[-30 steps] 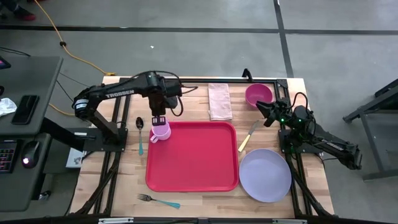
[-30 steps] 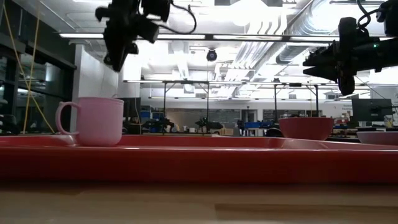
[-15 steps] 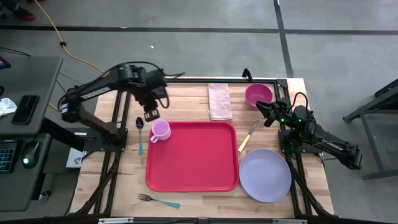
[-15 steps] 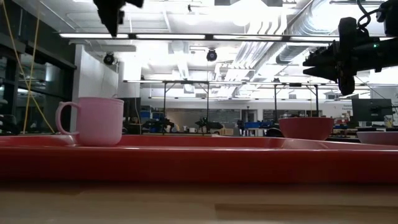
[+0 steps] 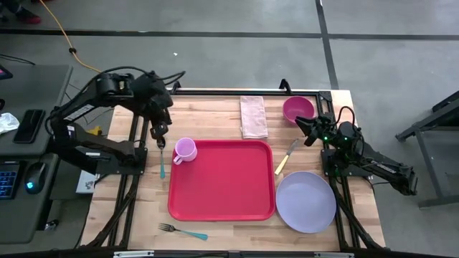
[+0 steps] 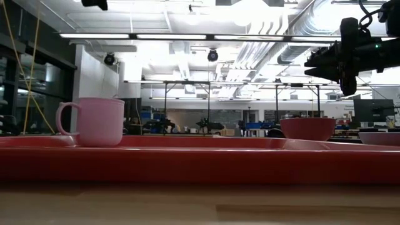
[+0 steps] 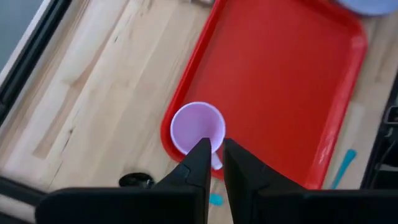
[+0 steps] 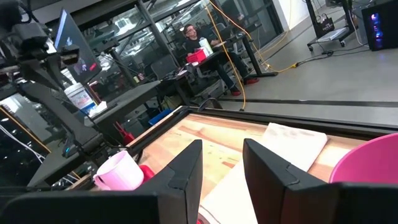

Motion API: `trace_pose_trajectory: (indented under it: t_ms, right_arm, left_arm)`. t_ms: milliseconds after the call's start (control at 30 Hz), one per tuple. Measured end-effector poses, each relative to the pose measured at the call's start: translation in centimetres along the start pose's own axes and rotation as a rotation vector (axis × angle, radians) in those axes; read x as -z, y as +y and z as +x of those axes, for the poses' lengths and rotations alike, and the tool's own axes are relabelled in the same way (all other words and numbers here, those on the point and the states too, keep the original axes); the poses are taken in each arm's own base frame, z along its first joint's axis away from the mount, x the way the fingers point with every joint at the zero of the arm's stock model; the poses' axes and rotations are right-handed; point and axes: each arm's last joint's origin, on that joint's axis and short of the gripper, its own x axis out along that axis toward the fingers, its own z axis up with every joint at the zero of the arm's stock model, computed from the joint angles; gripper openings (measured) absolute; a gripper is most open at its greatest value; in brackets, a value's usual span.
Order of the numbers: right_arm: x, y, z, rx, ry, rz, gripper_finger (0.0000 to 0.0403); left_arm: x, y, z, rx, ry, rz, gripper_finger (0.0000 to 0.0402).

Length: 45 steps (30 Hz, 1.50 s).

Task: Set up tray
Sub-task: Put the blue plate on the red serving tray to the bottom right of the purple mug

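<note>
The red tray (image 5: pixel 229 188) lies in the middle of the table. A pink cup (image 5: pixel 185 150) stands upright on its base in the tray's far left corner, handle toward the near left. My left gripper (image 5: pixel 159 130) hangs high above the table, left of the cup and clear of it. It points steeply down, and the left wrist view shows its fingers (image 7: pixel 213 151) a narrow gap apart with nothing between them. My right gripper (image 5: pixel 300 123) waits level at the table's far right by the bowl, open and empty (image 8: pixel 222 163).
A spoon (image 5: pixel 161 147) lies left of the tray, and a fork (image 5: pixel 182 231) near its front left corner. A knife (image 5: pixel 286 157) and a lavender plate (image 5: pixel 306 202) lie to its right. At the far edge are a folded napkin (image 5: pixel 253 116) and a magenta bowl (image 5: pixel 298 109).
My left gripper has risen from just above the cup and drawn back toward the table's left edge, tipping less steeply downward and rolling a little. In the low view it has climbed almost out of the picture's top. The cup has stayed upright on the tray.
</note>
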Motion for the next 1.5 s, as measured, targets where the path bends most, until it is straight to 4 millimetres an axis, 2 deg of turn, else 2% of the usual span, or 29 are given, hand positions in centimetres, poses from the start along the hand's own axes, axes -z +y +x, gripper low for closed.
trace_pose_trajectory:
  t_ms: [167,267,800,1233,1500]
  right_arm:
    - [0.0,0.0,0.0,0.000,0.000,0.000,0.0094]
    - [0.0,0.0,0.0,0.000,0.000,0.000,0.0094]
    - [0.0,0.0,0.0,0.000,-0.001,0.000,0.0094]
    - [-0.1,0.0,0.0,-0.004,-0.005,0.000,0.0094]
    - [-0.7,0.7,-0.1,-0.116,-0.033,-0.051,0.0094]
  left_arm:
    - [0.8,0.0,-1.5,0.025,-0.139,-0.016,0.0067]
    - [1.5,0.0,-1.7,0.047,-0.208,-0.025,0.0069]
    - [6.1,0.8,3.9,0.200,-0.284,-0.106,0.0065]
    - [9.8,1.4,4.5,0.249,-0.418,-0.157,0.0062]
    - [11.7,1.8,6.3,0.279,-0.489,-0.190,0.0060]
